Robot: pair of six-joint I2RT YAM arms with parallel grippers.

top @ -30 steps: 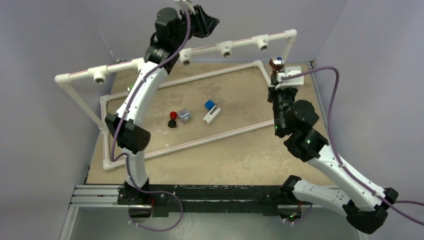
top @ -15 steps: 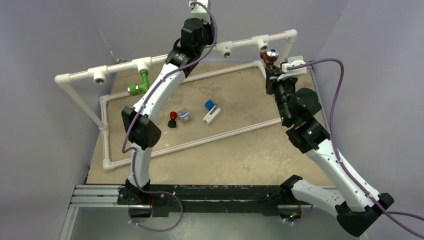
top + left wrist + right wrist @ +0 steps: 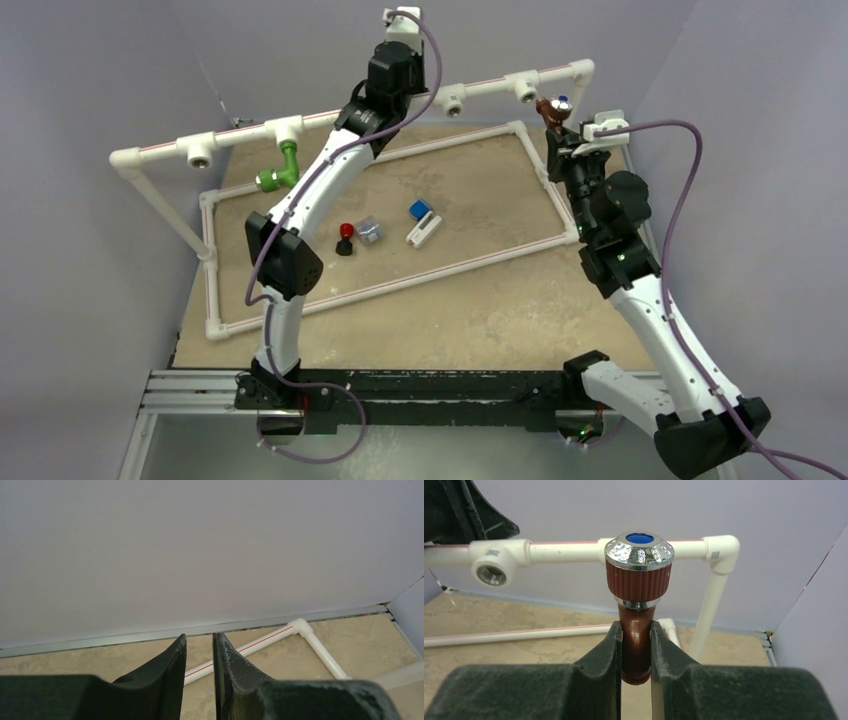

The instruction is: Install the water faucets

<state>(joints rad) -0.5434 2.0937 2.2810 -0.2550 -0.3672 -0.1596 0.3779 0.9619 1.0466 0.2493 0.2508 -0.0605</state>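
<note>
1. Clamped the reddish-brown faucet by its neck in the right gripper, upright, just in front of the rail near its right corner.
2. Probably needed to aim the stub squarely at the open tee socket before pushing in.
3. Kept the left gripper narrow, holding nothing.
4. Found the green faucet seated under its tee.
5. Carried the brown faucet slightly rightward since half a second earlier.

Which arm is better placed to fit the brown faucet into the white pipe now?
Right. The right gripper has its jaws clamped on the brown faucet, held up near the free socket on the raised pipe. The left gripper is empty, jaws facing the back wall.
</note>
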